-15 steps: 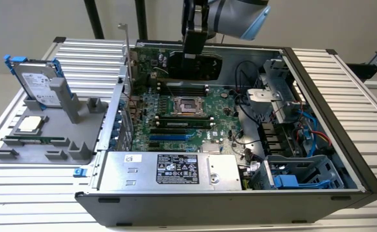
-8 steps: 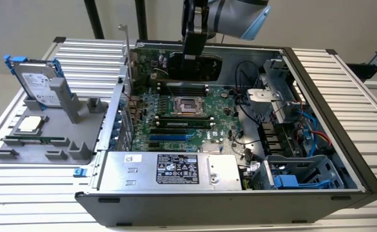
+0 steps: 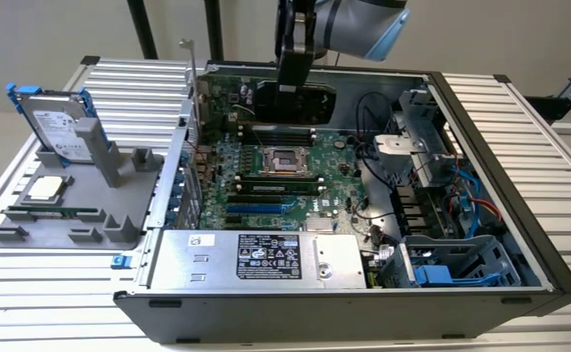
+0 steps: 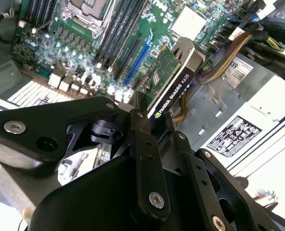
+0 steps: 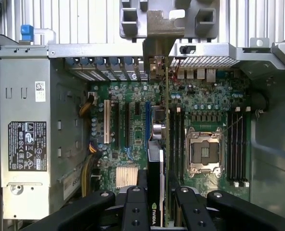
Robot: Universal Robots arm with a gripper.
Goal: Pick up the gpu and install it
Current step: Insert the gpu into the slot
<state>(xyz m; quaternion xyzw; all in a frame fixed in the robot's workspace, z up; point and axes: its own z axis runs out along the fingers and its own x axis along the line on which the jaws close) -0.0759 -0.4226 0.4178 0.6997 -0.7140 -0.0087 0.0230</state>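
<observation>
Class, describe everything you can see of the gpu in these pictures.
The gpu is a flat green circuit-board card with a black cooler block on one face and a silver metal bracket at its far end. It stands edge-on, clamped in the gripper, and hangs over the green motherboard inside the open computer case, in line with the expansion slots. It does not touch a slot.

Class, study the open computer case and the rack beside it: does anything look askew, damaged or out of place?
Nothing stands out. The hand holds the gpu edge-on above the motherboard inside the case. The hard drive stands upright in its rack, as intended.
</observation>
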